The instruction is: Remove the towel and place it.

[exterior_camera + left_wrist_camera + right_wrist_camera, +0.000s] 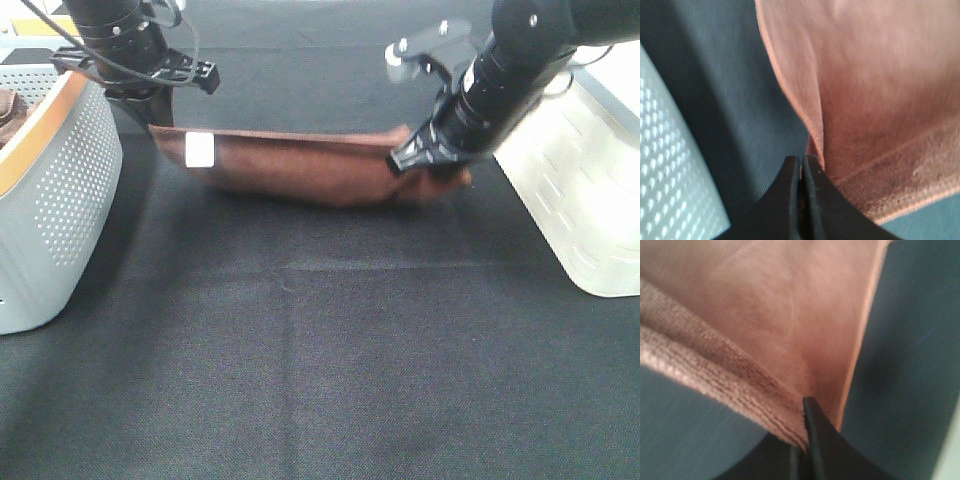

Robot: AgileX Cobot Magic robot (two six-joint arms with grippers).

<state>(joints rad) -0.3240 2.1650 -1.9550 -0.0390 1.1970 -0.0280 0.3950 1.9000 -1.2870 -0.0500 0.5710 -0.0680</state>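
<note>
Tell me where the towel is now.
High view, far centre: the towel sags between the left gripper and right gripper, flanked by grey basket and white bin.

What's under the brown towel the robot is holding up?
Only the black woven tabletop shows beneath the rust-brown terry towel. Its sagging middle hides the strip of tabletop right below, so anything there cannot be seen.

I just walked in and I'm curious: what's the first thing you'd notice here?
The rust-brown towel jumps out first, stretched like a sagging hammock across the far middle of the black table. The left gripper pinches one end and the right gripper pinches the other. A grey basket dotted with holes stands at the left edge, and a white basket at the right.
</note>
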